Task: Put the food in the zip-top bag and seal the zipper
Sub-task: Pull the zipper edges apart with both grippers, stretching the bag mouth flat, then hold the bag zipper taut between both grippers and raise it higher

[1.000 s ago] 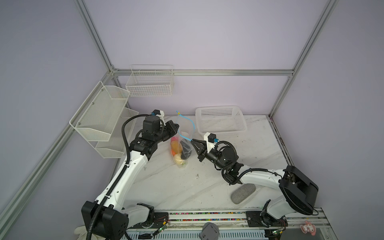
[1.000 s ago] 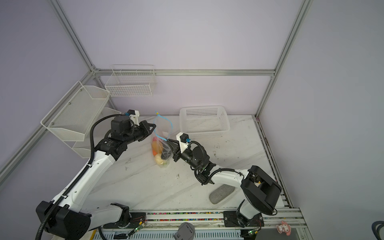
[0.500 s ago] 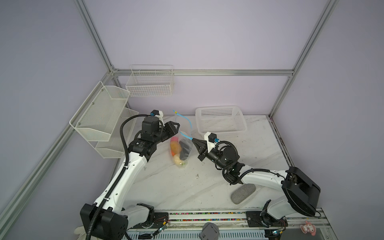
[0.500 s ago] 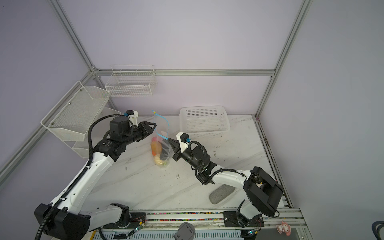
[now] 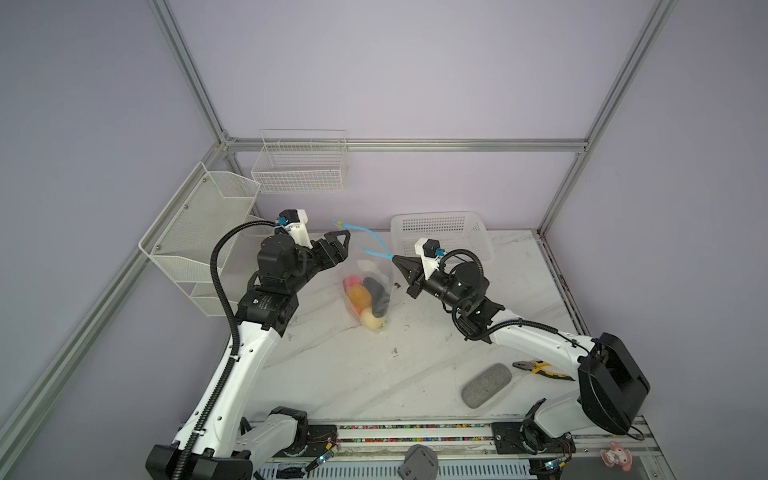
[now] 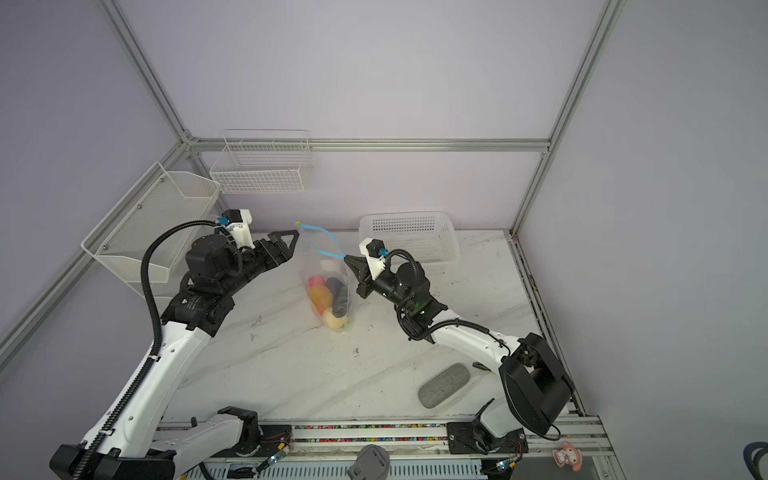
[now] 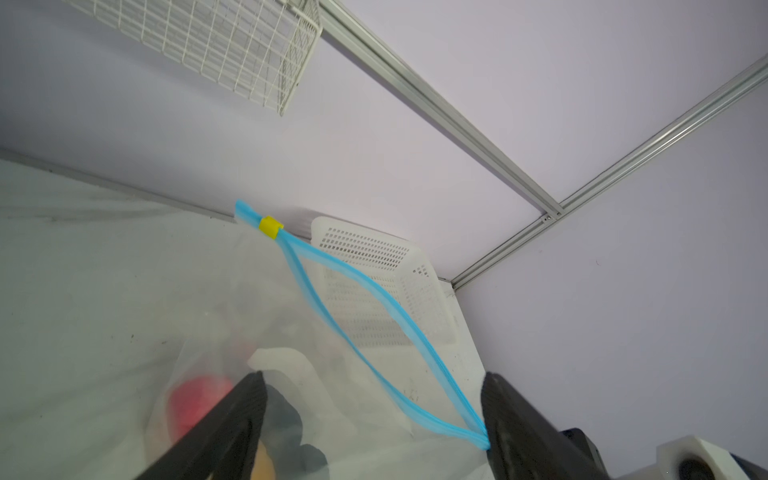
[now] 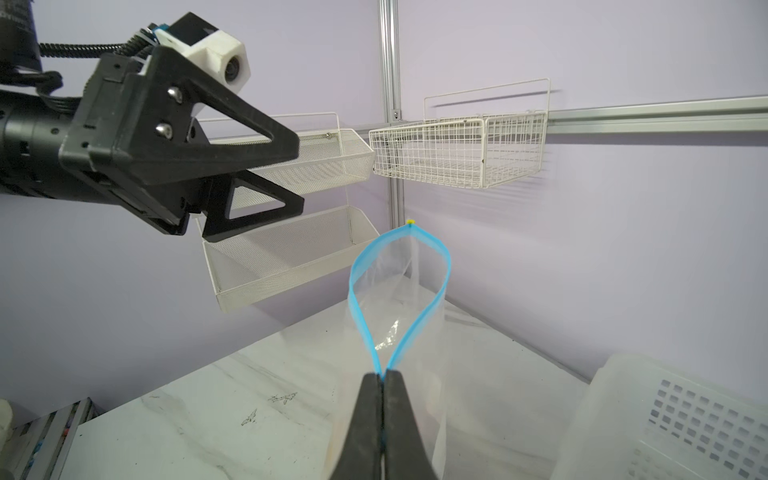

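In both top views the zip-top bag (image 5: 371, 270) hangs above the bench (image 5: 332, 374), a little toward 10 o'clock from the bench's middle, with its bottom off the surface. The food (image 5: 365, 297) lies heaped in the bottom of the bag: pink, orange, black and cream pieces show through the clear plastic. The right end effector (image 5: 395, 259), at 3 o'clock from the bag, has its jaws pressed tight together on one end of the zipper (image 8: 356, 297), and the bag hangs from that pinch. The zipper is unsealed; in the right wrist view its two blue strips bow apart into a loop that meets again at the yellow tab (image 8: 410, 222) at the far end. The left end effector (image 5: 341, 248), at 9 o'clock from the bag's mouth, has its jaws spread wide and grips nothing; it is near the tab end but clear of it. The white perforated basket (image 5: 444, 237) sits at 1 o'clock on the bench, the grey oval pad (image 5: 486, 385) at 5 o'clock.
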